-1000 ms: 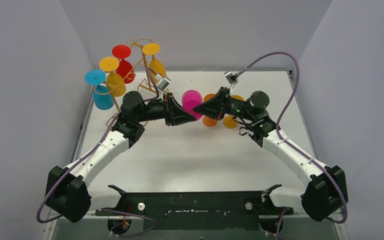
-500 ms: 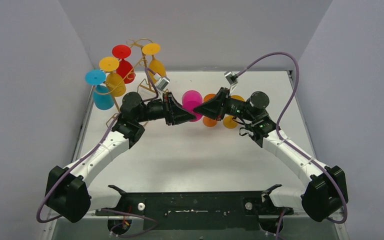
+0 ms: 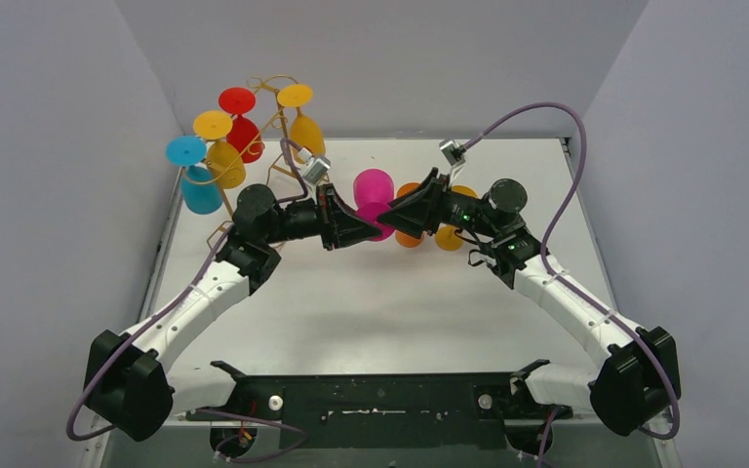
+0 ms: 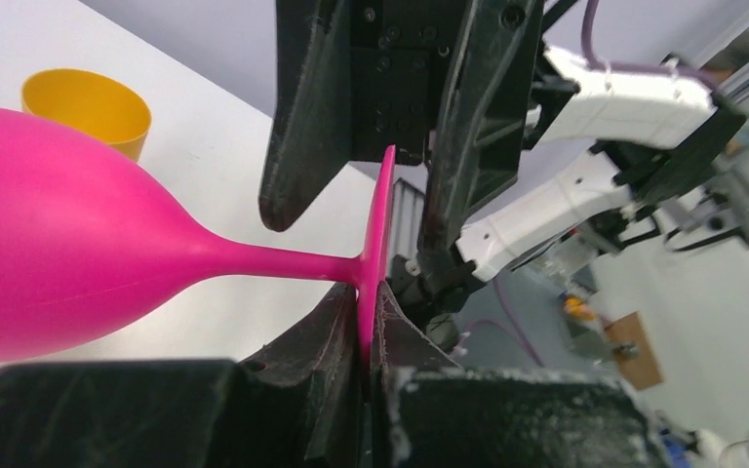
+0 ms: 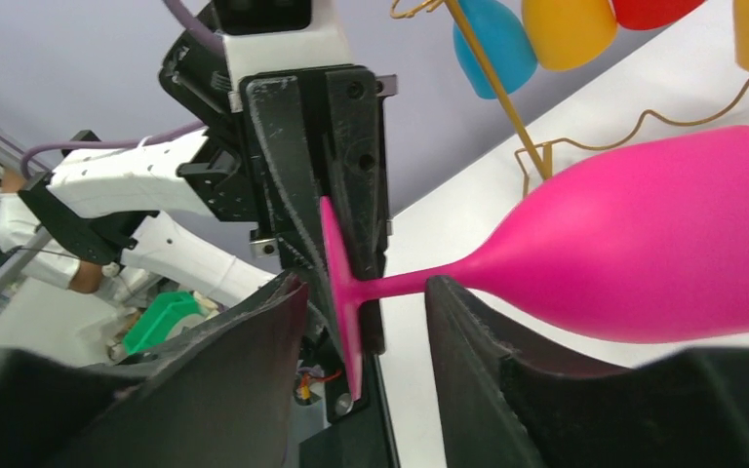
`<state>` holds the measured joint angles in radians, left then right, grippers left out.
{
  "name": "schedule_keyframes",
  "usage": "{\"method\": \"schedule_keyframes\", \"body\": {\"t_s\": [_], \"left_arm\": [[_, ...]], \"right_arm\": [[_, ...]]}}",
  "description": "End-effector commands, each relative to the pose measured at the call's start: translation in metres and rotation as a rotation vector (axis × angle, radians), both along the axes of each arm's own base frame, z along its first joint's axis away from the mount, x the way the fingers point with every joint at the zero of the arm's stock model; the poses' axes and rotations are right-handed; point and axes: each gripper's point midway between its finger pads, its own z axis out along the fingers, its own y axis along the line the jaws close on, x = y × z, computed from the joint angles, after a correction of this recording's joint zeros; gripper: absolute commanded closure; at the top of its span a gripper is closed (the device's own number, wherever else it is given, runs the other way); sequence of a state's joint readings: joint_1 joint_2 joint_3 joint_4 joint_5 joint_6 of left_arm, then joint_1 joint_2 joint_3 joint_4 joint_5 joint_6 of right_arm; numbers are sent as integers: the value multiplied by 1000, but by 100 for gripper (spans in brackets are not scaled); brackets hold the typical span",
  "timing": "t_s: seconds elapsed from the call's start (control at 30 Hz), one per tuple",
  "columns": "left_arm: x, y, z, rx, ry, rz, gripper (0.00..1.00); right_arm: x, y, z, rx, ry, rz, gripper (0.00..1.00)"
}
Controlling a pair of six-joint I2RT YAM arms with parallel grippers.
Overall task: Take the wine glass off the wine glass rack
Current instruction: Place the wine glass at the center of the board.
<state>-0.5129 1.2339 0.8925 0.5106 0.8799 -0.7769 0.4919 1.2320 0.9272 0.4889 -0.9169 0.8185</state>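
A pink wine glass (image 3: 373, 192) hangs in the air between my two grippers, off the gold wire rack (image 3: 275, 90) at the back left. My left gripper (image 4: 367, 302) is shut on the rim of the glass's flat foot (image 4: 378, 219); the bowl (image 4: 49, 253) points away to the side. My right gripper (image 5: 366, 288) is open, its fingers (image 5: 254, 361) on either side of the foot (image 5: 339, 278) and stem, not touching. In the top view the left gripper (image 3: 363, 232) and the right gripper (image 3: 390, 211) meet tip to tip.
The rack still holds a blue glass (image 3: 195, 180), two yellow glasses (image 3: 222, 156) and a red one (image 3: 242, 122), hung upside down. An orange glass (image 3: 409, 235) and a yellow one (image 3: 449, 237) stand on the table under the right arm. Grey walls stand close on both sides.
The left arm and the pink glass have shifted slightly. The right gripper has opened around the foot. It has let go of the glass, which the left gripper now holds.
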Motion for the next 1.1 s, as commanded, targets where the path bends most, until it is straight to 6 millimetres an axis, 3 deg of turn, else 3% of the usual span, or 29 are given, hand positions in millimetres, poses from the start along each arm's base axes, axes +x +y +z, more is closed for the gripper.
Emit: {"method": "schedule_keyframes", "body": {"t_s": [0.0, 0.13, 0.37, 0.5, 0.6, 0.73, 0.83, 1.07], "left_arm": [[-19, 4, -1, 77, -203, -20, 100], [-24, 12, -14, 160, -319, -3, 100], [-34, 27, -24, 182, -523, 28, 100], [-66, 30, -28, 142, -709, -163, 100], [-71, 35, -35, 137, -723, -211, 100], [-74, 45, -36, 110, -766, -247, 100], [-71, 55, -37, 102, -771, -250, 100], [-78, 74, -42, 74, -788, -339, 100]], "right_arm": [[1, -11, 34, 42, -107, -58, 47], [9, -22, 48, 6, -140, -97, 28], [33, -47, 52, -84, -174, -240, 18], [52, -63, 44, -153, -158, -370, 16], [53, -65, 47, -174, -176, -376, 15], [48, -63, 46, -207, -161, -320, 12], [32, -58, 47, -178, -126, -150, 11], [29, -70, 54, -21, 47, 59, 12]]}}
